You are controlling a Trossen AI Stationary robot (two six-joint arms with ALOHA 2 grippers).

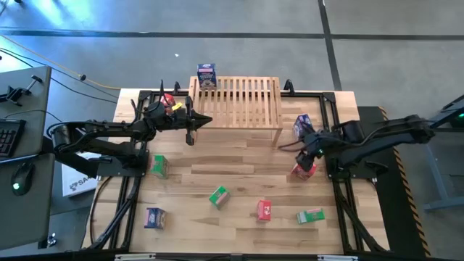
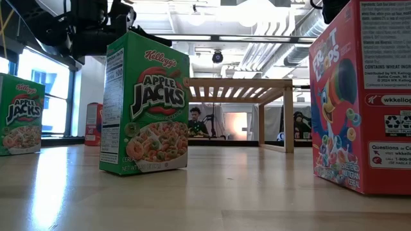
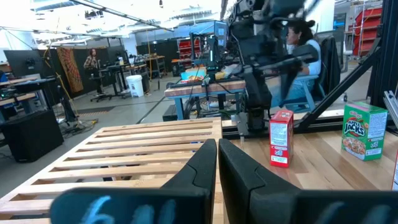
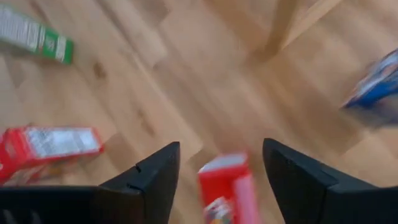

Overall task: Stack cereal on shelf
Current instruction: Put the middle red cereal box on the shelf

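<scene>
The wooden slatted shelf (image 1: 243,101) stands at the table's far middle, and a blue cereal box (image 1: 207,75) stands upright on its far left corner. My left gripper (image 1: 205,120) is shut and empty at the shelf's left end, with the slats (image 3: 137,149) just ahead of it. My right gripper (image 4: 221,168) is open above an upright red box (image 4: 227,186), whose top sits between the fingers with gaps on both sides. In the high view this red box (image 1: 303,170) stands right of the shelf's near right leg.
Loose boxes lie about the table: green (image 1: 159,166), green (image 1: 218,196), green (image 1: 309,215), red (image 1: 264,210), blue (image 1: 154,217), blue (image 1: 303,125) beside the right arm. Another red box (image 1: 168,101) sits by the left arm. The shelf's leg (image 4: 283,25) stands just beyond the right gripper.
</scene>
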